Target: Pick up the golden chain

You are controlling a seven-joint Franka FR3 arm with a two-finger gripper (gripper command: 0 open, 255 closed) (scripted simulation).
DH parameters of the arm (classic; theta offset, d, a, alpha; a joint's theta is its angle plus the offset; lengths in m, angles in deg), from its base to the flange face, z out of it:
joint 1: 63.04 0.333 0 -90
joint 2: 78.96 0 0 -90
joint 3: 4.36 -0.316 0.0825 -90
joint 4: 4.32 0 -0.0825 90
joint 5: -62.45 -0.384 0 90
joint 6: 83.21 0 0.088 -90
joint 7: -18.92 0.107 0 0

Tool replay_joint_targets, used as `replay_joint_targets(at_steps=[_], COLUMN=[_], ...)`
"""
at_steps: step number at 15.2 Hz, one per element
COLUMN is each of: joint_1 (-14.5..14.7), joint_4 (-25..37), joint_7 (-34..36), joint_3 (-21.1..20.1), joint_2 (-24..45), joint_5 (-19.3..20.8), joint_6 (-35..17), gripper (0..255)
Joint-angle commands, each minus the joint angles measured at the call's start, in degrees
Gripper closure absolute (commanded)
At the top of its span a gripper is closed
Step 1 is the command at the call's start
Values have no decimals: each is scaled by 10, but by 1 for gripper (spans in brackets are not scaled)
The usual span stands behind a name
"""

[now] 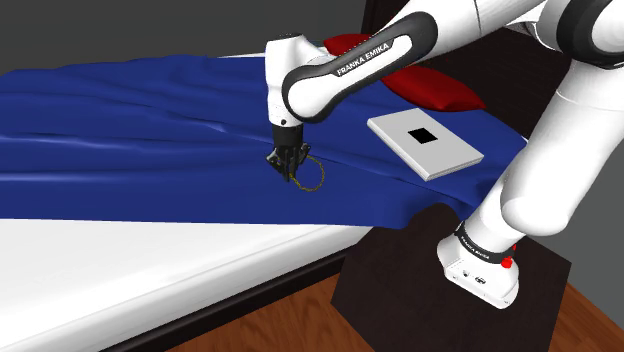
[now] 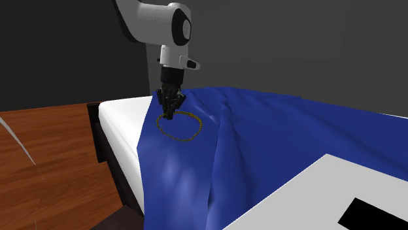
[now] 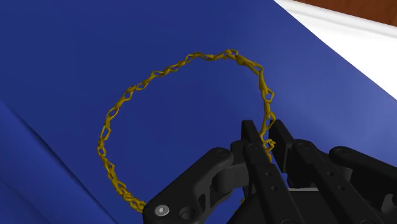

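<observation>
A bed fills the scene: a white mattress (image 1: 150, 250) draped with a rumpled deep-blue blanket (image 1: 120, 130), above a reddish-brown wooden floor (image 1: 250, 325) and in front of a dark grey wall (image 2: 294, 46). The golden chain (image 3: 159, 73), a thin loop of small links, lies flat on the blanket near the bed's edge. The all-black two-finger gripper (image 3: 267, 143) points down onto the loop's rim, its fingers drawn together with a stretch of links pinched between them. A red pillow (image 1: 430, 88) and a flat white rectangular slab with a black square (image 1: 425, 145) rest farther along the blanket, well apart from the chain.
</observation>
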Motion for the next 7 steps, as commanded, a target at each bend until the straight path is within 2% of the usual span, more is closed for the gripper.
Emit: replay_joint_targets(at_steps=[1,7], joint_1=[-1,-2], joint_4=[9,24], joint_7=[0,0], joint_3=[0,-1], joint_2=[-7,-22], joint_5=[-2,-7], joint_6=[16,46], gripper=[255,255])
